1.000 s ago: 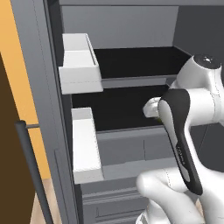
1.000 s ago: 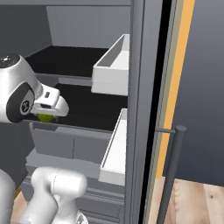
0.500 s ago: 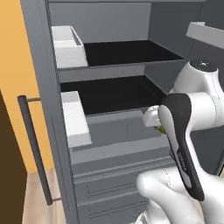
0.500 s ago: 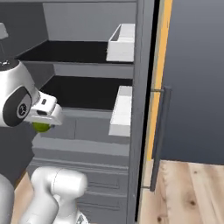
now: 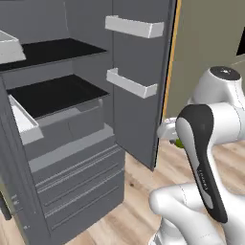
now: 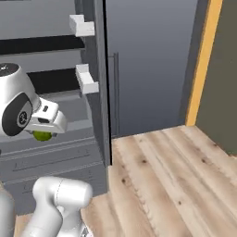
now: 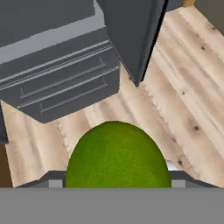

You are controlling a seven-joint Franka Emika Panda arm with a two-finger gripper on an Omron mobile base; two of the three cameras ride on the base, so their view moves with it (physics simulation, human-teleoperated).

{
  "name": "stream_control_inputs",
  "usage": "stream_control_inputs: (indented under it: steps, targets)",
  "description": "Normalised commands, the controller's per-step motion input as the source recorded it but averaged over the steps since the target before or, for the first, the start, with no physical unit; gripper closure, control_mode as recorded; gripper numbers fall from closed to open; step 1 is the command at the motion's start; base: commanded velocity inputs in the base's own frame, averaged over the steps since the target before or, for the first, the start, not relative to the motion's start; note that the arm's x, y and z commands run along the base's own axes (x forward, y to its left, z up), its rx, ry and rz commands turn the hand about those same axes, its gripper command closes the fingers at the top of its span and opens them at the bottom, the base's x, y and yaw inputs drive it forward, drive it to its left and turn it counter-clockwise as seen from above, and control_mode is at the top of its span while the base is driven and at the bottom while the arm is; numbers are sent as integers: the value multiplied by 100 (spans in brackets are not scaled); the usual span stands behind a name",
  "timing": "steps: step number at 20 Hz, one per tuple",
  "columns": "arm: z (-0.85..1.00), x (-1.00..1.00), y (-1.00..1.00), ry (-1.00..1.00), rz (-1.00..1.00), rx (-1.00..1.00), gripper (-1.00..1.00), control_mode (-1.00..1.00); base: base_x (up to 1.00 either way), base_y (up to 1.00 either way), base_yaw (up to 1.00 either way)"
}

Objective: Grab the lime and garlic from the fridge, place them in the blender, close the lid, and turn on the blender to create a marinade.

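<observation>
A: Where is the lime [image 7: 117,155]?
B: Clamped between the gripper [image 6: 45,134] jaws, over the wooden floor [image 6: 171,176] near the open fridge [image 5: 62,143].
A: Surroundings?
B: Door [image 5: 139,72] with white bins [image 5: 130,84] stands just left; drawers [image 7: 61,85] beyond.

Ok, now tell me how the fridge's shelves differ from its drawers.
The shelves are black, flat and open to the front; the drawers are grey with closed fronts. The shelves sit higher, the drawers at the bottom. Both belong to the open fridge.
</observation>
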Motion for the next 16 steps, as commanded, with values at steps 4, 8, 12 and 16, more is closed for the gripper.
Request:
stream_control_inputs:
  steps: [4, 8, 12, 16]
  targets:
    - [0, 0, 0, 0, 0, 0, 100, 100, -65, 1, -84]
    - [0, 0, 0, 0, 0, 0, 100, 100, -44, 0, -86]
    - [0, 0, 0, 0, 0, 0, 100, 100, -7, -17, -88]
    - [0, 0, 0, 0, 0, 0, 100, 100, 18, -27, -85]
